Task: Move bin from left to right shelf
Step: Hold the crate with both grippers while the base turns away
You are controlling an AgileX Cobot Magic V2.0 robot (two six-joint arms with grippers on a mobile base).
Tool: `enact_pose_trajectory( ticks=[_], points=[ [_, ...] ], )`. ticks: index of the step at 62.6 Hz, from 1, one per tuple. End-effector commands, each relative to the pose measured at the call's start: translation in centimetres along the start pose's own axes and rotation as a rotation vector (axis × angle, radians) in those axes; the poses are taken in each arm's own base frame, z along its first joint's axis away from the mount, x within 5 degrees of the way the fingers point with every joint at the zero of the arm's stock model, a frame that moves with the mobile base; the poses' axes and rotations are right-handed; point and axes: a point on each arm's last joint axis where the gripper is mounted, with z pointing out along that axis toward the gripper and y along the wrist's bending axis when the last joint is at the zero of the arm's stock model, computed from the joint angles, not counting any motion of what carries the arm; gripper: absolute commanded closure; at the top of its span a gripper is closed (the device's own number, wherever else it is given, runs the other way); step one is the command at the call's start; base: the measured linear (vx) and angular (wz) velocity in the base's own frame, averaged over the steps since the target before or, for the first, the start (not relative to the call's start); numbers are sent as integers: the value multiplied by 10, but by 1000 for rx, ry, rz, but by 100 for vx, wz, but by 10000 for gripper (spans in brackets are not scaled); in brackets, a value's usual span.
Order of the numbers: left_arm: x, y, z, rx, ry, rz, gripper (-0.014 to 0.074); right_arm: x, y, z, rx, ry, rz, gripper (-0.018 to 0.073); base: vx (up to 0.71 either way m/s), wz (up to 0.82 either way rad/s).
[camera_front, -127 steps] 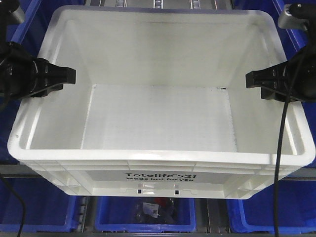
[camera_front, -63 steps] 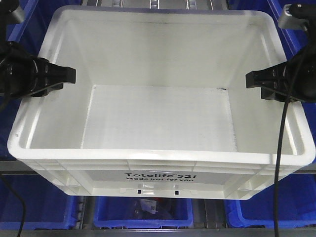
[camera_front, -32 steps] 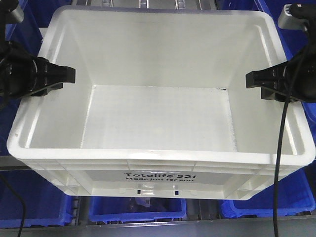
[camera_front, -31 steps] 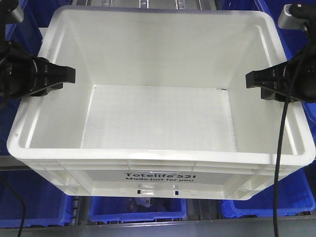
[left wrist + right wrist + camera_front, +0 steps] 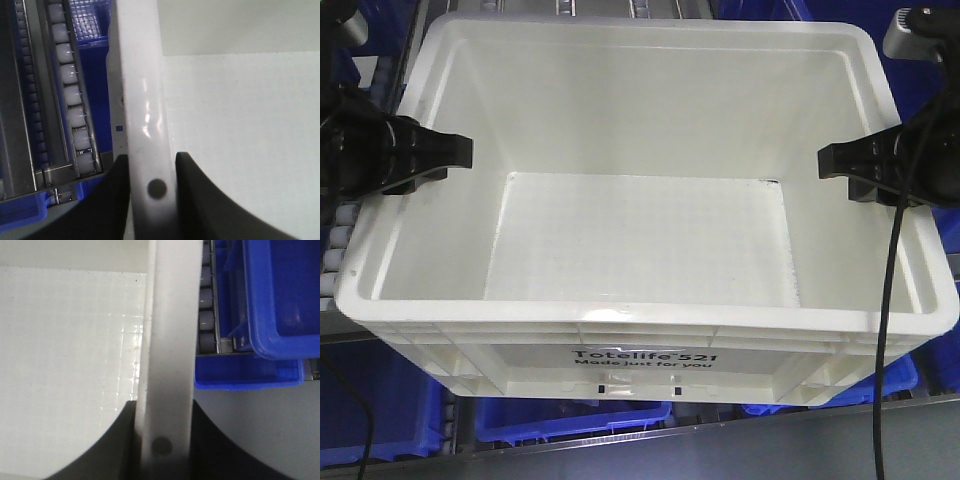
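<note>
The bin (image 5: 640, 240), a large white tote with black "Totelife 521" print on its near wall, fills the front view and is empty. My left gripper (image 5: 445, 152) is shut on its left rim, one black finger inside the wall and one outside. My right gripper (image 5: 840, 162) is shut on the right rim the same way. In the left wrist view the gripper (image 5: 150, 172) straddles the white bin rim (image 5: 142, 100). In the right wrist view the gripper (image 5: 164, 412) pinches the white bin rim (image 5: 170, 315). The bin hangs between both arms, level.
Blue bins (image 5: 570, 418) sit below the tote, with more blue bins (image 5: 280, 290) to its right. A roller rail (image 5: 75, 100) runs along the tote's left side, and rollers (image 5: 332, 245) show at the left edge. A grey surface (image 5: 720, 455) lies under the front.
Both grippers hold the bin as before. The shelf and blue bins behind it have slid across the view; rollers now show at the left and grey surface at the bottom.
</note>
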Motion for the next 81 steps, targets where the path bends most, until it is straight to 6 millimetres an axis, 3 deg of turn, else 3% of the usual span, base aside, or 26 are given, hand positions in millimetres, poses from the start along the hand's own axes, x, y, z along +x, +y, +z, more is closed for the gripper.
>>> enact_pose_trajectory(
  ticks=[1, 81],
  points=[
    [-16, -1, -24, 28, -176, 57, 603, -15, -7, -21, 41, -180, -52, 564, -9, -17],
    [-16, -1, -24, 28, -176, 57, 603, -15, -7, -21, 41, -180, -52, 564, -9, -16]
  ],
)
